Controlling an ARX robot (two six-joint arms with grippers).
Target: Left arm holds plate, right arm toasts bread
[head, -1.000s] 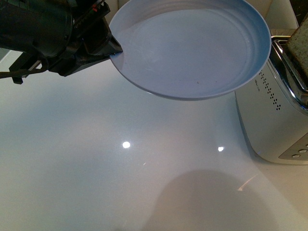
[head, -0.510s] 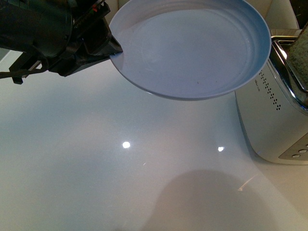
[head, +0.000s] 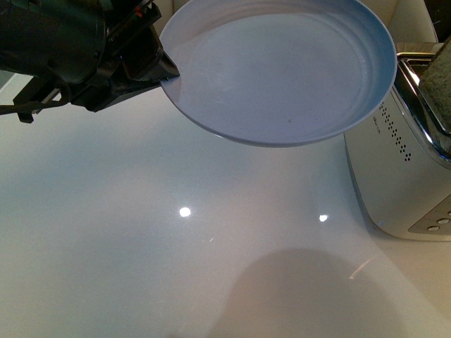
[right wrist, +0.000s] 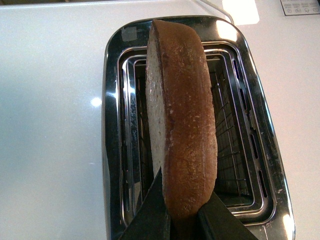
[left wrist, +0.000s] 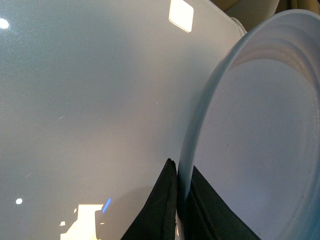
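The white shiny desk [head: 127, 253] is the biggest thing; the silver toaster [head: 394, 162] stands on it, on the robot's right side. The pale blue plate [head: 282, 77] is up in the air just left of the toaster, off the desk and tipped a little; its rim comes close to the toaster's top. The dark left arm [head: 63, 49] is farther left of the toaster, past the plate; the left fingers [left wrist: 164, 210] pinch the plate's rim, one on each side. The brown bread [right wrist: 182, 115] stands on its edge right over the toaster's open slot; the right fingers [right wrist: 150, 217] squeeze one end of the bread between them.
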